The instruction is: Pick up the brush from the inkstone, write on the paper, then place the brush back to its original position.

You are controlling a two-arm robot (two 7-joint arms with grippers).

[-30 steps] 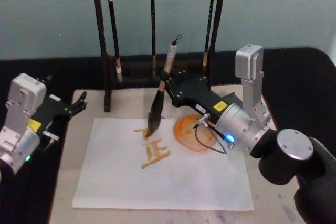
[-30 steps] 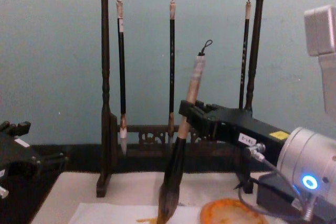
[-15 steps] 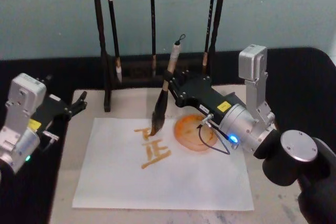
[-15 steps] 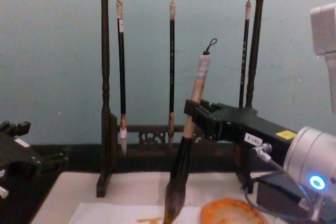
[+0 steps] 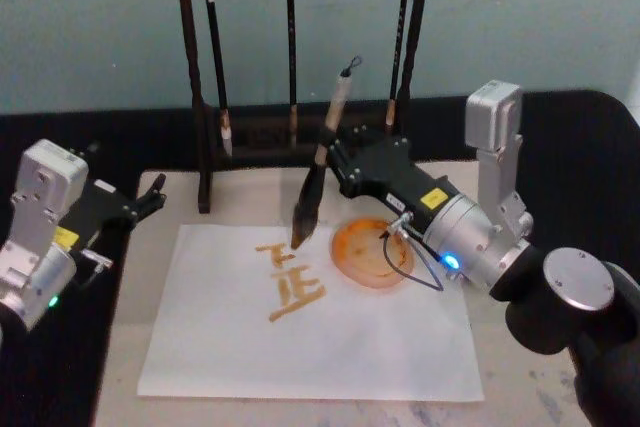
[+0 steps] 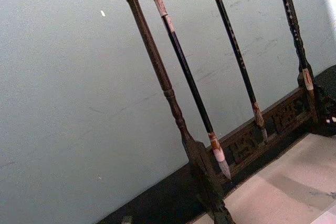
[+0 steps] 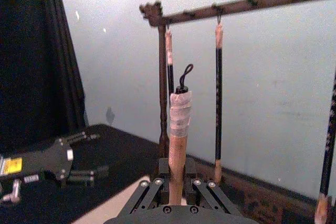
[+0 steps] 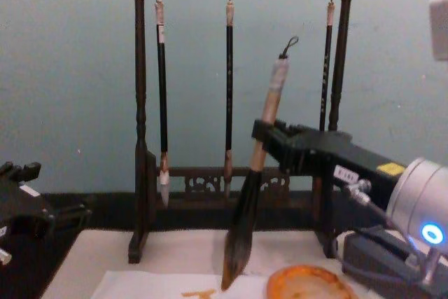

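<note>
The right pincer point(image 5: 328, 153) is clamped on the pale handle of the large tan-and-black calligraphy brush point(image 5: 310, 197), which tilts, bristle tip over the white paper sheet point(image 5: 300, 347), just beside the round orange inkstone point(image 5: 365, 257). The left pincer point(image 5: 148, 199) sits left of the paper; it is open and empty.

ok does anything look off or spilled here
Nothing stands out. The right gripper holds the brush tilted, its tip by the orange strokes on the paper; the orange ink sits within the inkstone. The slim brushes hang straight on the rack. The left gripper is parked at the left.
</note>
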